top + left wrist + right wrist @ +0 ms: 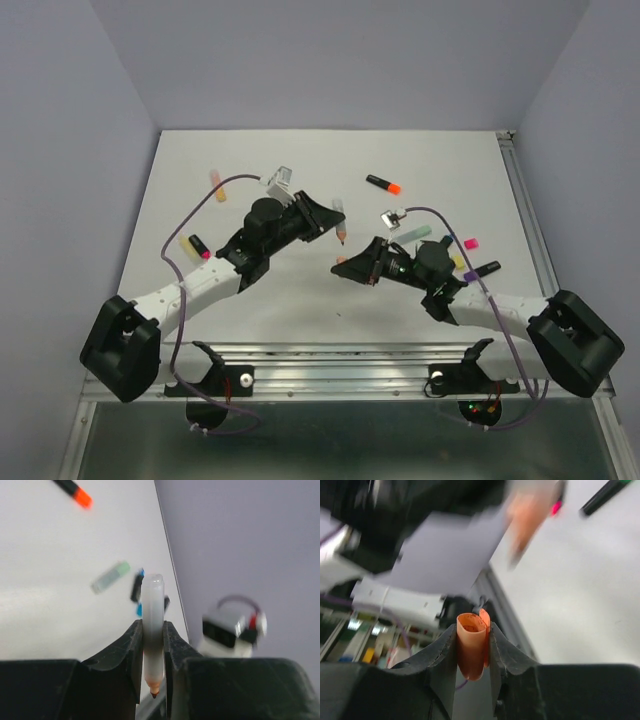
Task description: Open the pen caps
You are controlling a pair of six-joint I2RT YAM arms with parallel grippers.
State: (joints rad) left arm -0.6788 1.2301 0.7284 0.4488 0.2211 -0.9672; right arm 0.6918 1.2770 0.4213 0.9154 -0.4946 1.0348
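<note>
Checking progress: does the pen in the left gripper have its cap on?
No, the pen in the left gripper shows its bare orange tip.

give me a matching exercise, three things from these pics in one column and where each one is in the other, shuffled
Things:
1. pale highlighter barrel
2. loose orange cap
3. black highlighter with orange cap

Places:
a. lying on the table, capped
b. clamped in the right end effector
c. clamped in the left end effector, tip bare

Pairs: 1-c, 2-b, 3-a
</note>
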